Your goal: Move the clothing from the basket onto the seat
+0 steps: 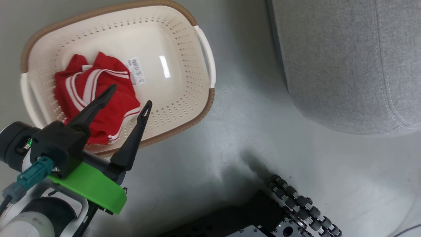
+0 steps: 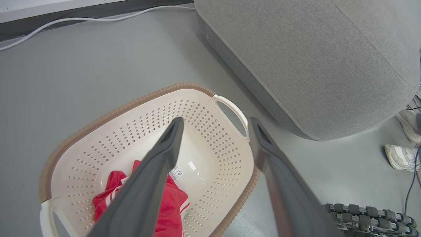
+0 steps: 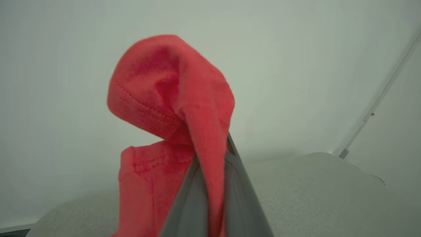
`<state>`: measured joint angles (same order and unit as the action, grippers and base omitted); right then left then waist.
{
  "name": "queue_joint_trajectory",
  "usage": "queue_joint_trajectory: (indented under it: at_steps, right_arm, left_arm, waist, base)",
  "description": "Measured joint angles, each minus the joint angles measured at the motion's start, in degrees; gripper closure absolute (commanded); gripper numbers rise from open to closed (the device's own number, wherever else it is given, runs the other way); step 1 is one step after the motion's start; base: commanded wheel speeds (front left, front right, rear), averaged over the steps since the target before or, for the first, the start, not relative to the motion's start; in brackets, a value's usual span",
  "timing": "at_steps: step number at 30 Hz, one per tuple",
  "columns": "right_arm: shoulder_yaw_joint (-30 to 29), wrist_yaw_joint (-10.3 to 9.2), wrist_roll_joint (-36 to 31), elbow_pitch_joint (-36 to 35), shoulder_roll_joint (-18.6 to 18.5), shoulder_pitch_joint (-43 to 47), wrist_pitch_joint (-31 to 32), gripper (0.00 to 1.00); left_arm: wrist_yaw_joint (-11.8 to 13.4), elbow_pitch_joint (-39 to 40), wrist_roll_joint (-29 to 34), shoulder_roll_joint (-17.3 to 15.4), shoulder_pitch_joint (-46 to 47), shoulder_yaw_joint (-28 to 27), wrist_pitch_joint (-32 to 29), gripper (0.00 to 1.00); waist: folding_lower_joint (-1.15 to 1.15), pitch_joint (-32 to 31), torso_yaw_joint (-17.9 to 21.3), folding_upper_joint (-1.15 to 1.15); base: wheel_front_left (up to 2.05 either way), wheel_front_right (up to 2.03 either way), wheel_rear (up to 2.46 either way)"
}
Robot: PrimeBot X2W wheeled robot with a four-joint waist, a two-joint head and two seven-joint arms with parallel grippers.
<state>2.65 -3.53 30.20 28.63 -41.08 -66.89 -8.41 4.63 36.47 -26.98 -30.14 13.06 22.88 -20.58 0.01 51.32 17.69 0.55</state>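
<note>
**A:** Starting at the left: the left gripper [image 1: 131, 95] hangs over the laundry basket [image 1: 108, 10], jaws spread wide, nothing between them.

**B:** And right under it sits the striped garment [image 1: 79, 85], red with white bands. It's bunched at the left end of the basket bottom, just beside the label sticker [image 1: 136, 70].

**A:** The left wrist camera looks at a slant across the basket, with the same crumpled heap partly behind the left finger. I'd call it a hover, with a gap between tips and cloth, though that's hard to be sure of.

**B:** Moving right: bare grey floor [image 1: 250, 131], then the light-grey sofa [image 1: 345, 65], standing apart from the basket. On the corner of it the head camera catches, no clothing lies.

**A:** And the right gripper [image 3: 213, 154]?

**B:** Jaws pinched tight on the plain red garment [image 3: 171, 85]. A fold flops up over the tips and the rest trails down past the fingers. Grey upholstery spreads below and behind it.

**A:** So what's the score?

**B:** My reading is roughly midway through the first delivery. The plain red piece is out of the basket and held up by the sofa, but not laid down. The striped one lies in the basket, ungrasped.

**A:** And what's left?

**B:** Set the red one on the seat and let go. Then close the left jaws on the striped heap and carry it across.
</note>
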Motion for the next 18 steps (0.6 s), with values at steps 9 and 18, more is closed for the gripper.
queue_joint_trajectory:
  at_steps: [9,18]
  right_arm:
    - [5.4,-0.31,-0.1,8.3,9.4,4.1,1.0,1.00]
    - [5.0,-1.19,-0.4,13.1,14.1,4.3,-1.8,0.00]
  left_arm:
    - [0.0,0.2,0.0,-0.8,0.1,-0.8,-0.5,0.00]
    - [-0.1,-3.6,-0.6,0.3,0.3,-1.5,3.0,0.00]
  waist:
    - [0.00,3.4,3.2,0.00]
    - [-0.01,1.1,3.9,0.00]
  base:
    - [0.00,0.00,0.00]
    - [0.00,0.00,0.00]
